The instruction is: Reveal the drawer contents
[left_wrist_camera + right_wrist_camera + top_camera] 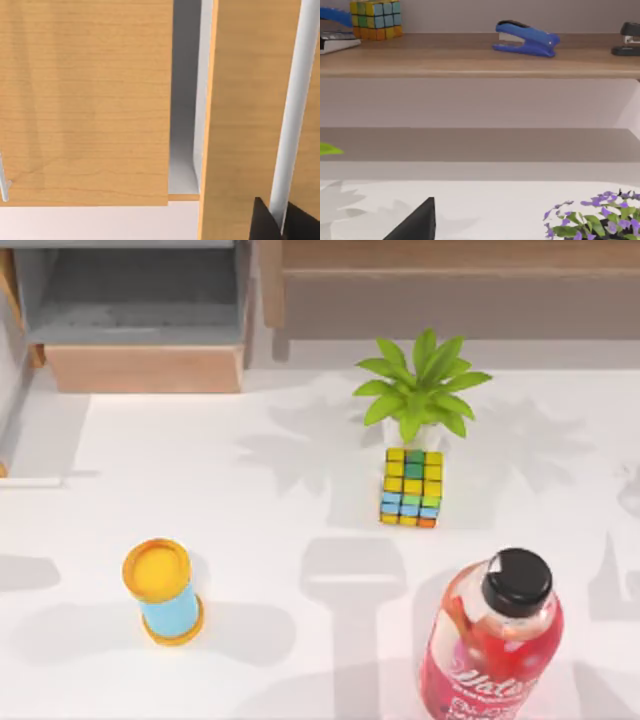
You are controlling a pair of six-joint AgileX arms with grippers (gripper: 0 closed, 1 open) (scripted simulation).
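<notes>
Four loose items sit on my white table (250, 570) in the top view. A yellow-capped, light blue cylinder container (165, 592) stands at lower left. A green leafy plant in a white pot (420, 390) is at upper centre-right. A multicoloured puzzle cube (411, 487) is just below the plant, touching or nearly so. A red drink bottle with a black cap (495, 645) is at lower right, cut off by the bottom edge.

The boxy open compartment with grey inner walls and a light tan wood front panel (145, 368) is at upper left of the top view. The drawer at my left gripper is open only by a narrow gap; I can't make out any contents. A wider wood-framed unit with a grey-brown panel (450, 302) runs along the upper right. Nothing on the table sits directly in front of the drawer front.

In the left wrist view, the left gripper (280, 225) shows dark fingers at lower right, one each side of a white vertical bar handle (292, 115) on a tan wood panel; clamped or loose, I cannot tell.

In the right wrist view, one dark finger (417, 222) of the right gripper shows at the bottom edge; its state I cannot tell. Farther off, a wooden shelf (470, 57) holds a blue stapler (525, 39), a second puzzle cube (375, 19) and a black stapler (627, 40). A purple-flowered plant (597, 220) is at lower right.
</notes>
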